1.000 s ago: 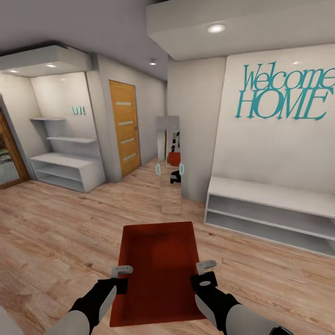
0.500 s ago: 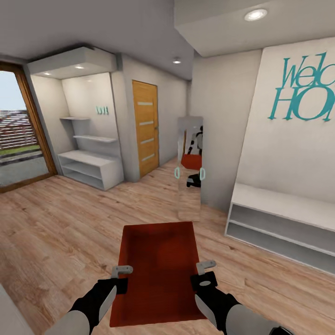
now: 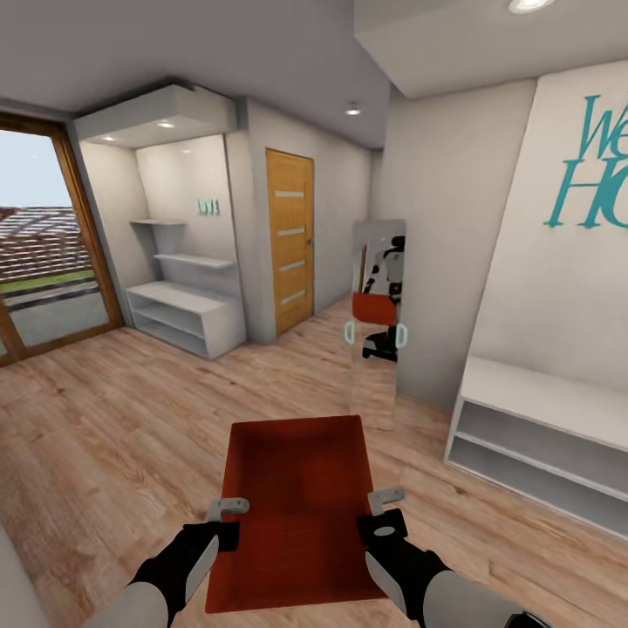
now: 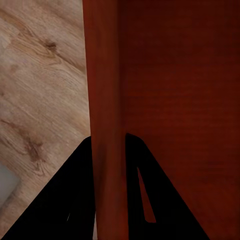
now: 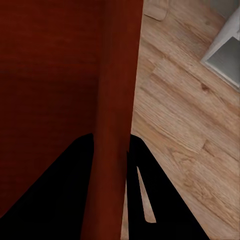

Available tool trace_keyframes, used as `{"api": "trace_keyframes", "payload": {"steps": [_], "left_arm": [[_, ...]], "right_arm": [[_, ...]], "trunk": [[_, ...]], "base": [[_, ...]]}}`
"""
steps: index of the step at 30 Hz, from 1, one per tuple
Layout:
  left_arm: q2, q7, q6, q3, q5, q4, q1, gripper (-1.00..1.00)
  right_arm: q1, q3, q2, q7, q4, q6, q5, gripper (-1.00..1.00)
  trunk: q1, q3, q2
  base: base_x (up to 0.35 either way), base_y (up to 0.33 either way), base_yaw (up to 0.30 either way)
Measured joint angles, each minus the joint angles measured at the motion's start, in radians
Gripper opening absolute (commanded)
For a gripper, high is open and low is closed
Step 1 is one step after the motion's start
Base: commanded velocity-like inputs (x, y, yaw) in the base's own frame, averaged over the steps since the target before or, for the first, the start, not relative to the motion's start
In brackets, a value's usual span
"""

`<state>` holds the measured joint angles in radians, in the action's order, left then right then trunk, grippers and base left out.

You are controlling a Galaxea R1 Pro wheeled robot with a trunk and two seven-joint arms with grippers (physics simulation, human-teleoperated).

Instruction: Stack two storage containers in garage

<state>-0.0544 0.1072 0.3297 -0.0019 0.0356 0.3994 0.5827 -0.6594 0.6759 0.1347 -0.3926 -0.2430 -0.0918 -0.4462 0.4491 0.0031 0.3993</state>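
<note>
Left gripper (image 3: 228, 516): clenched on the left long wall of the storage container (image 3: 296, 506); in the left wrist view 1 finger (image 4: 75, 200) sits outside the wall and 1 inside, with the wall pinched between them.
Right gripper (image 3: 384, 513): clamped likewise on the right long wall; the right wrist view shows the wall running up between its 2 dark fingers (image 5: 150, 200).
Container position: carried in front of the trunk, centred between the 2 arms, open side up, above the light wood plank floor (image 3: 105, 436) and not touching it. It looks empty.
Step in hand: transit, by my reading. This is still a wood-floored hall, not the garage, so the carry has a good way to go.
Doing it well: keep both grips level and matched so the thin walls do not twist or slip out; turn the base gently; keep the bin low enough to see the route over it.
Mid distance, right: a low white bench (image 3: 541, 419) under teal wall lettering (image 3: 589, 166), close to the path, so give it room.
Mid distance, centre: a tall narrow mirror (image 3: 377, 323) reflecting the robot and the red bin.
Far centre: a wooden door (image 3: 290, 240), shut; probably the way onward, though I cannot tell where it leads.
Far left: white shelving (image 3: 179, 305) in an alcove and a wood-framed glass door (image 3: 48, 253).
</note>
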Motion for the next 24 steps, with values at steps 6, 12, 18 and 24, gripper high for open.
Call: {"api": "trace_keyframes", "payload": {"steps": [6, 12, 18, 24], "left_arm": [[0.000, 0.000, 0.000, 0.000, 0.000, 0.000, 0.000, -1.00], [0.000, 0.000, 0.000, 0.000, 0.000, 0.000, 0.000, -1.00], [0.000, 0.000, 0.000, 0.000, 0.000, 0.000, 0.000, -1.00], [0.000, 0.000, 0.000, 0.000, 0.000, 0.000, 0.000, -1.00]], "right_arm": [[0.000, 0.000, 0.000, 0.000, 0.000, 0.000, 0.000, -1.00], [0.000, 0.000, 0.000, 0.000, 0.000, 0.000, 0.000, -1.00], [0.000, 0.000, 0.000, 0.000, 0.000, 0.000, 0.000, -1.00], [0.000, 0.000, 0.000, 0.000, 0.000, 0.000, 0.000, -1.00]], "trunk": [[0.000, 0.000, 0.000], [0.000, 0.000, 0.000], [0.000, 0.000, 0.000], [0.000, 0.000, 0.000]], "base": [[0.322, 0.000, 0.000], [0.322, 0.000, 0.000], [0.322, 0.000, 0.001], [0.322, 0.000, 0.157]]}}
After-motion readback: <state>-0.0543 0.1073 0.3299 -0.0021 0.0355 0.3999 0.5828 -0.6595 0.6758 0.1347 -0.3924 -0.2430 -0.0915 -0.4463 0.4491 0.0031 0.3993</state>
